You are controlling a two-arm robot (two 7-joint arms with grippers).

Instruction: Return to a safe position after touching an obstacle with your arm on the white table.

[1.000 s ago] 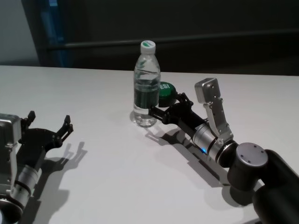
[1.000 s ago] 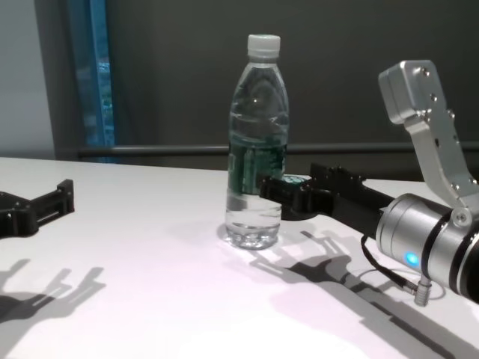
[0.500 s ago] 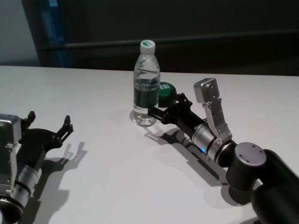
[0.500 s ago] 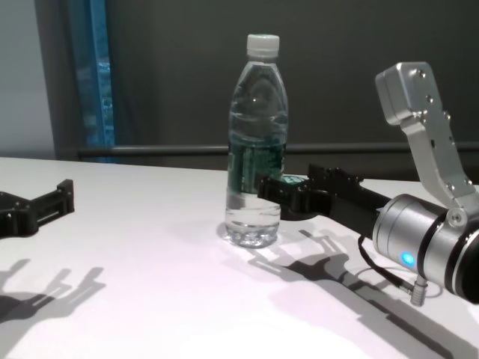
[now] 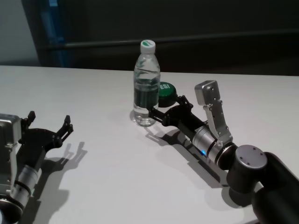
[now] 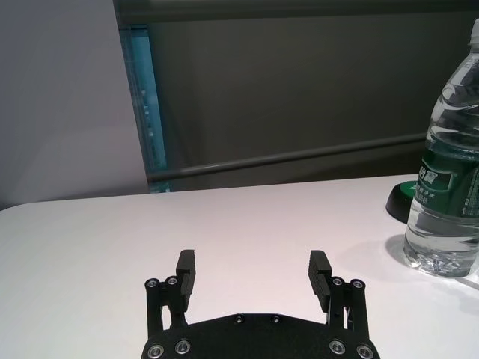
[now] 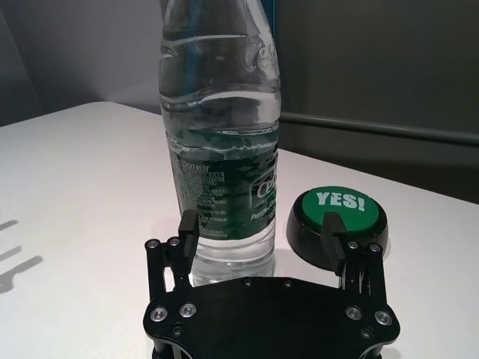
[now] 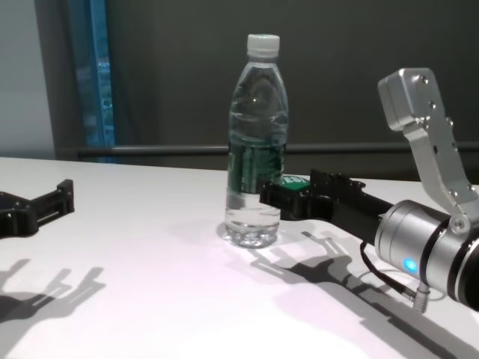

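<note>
Just ahead of right gripper (image 7: 262, 232), obstacle (image 7: 222, 127) stands upright on white table (image 5: 107, 172), seemingly touching one finger. Fingers are spread wide, nothing held. Contact step judged in hand; straight withdrawal is required next. Left gripper (image 6: 254, 278) parked well aside, open, empty.

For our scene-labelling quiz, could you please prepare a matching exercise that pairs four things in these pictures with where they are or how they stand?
Things:
1. tall clear plastic water bottle with white cap and green label
2. low round black button with green top
3. right tool
4. left tool

Places or states:
A. open, far off at the robot's left, over the glossy white table
B. open, low by the bottle's base
C. standing upright on the table
D. just behind the bottle, to its right

Pairs: 1-C, 2-D, 3-B, 4-A
</note>
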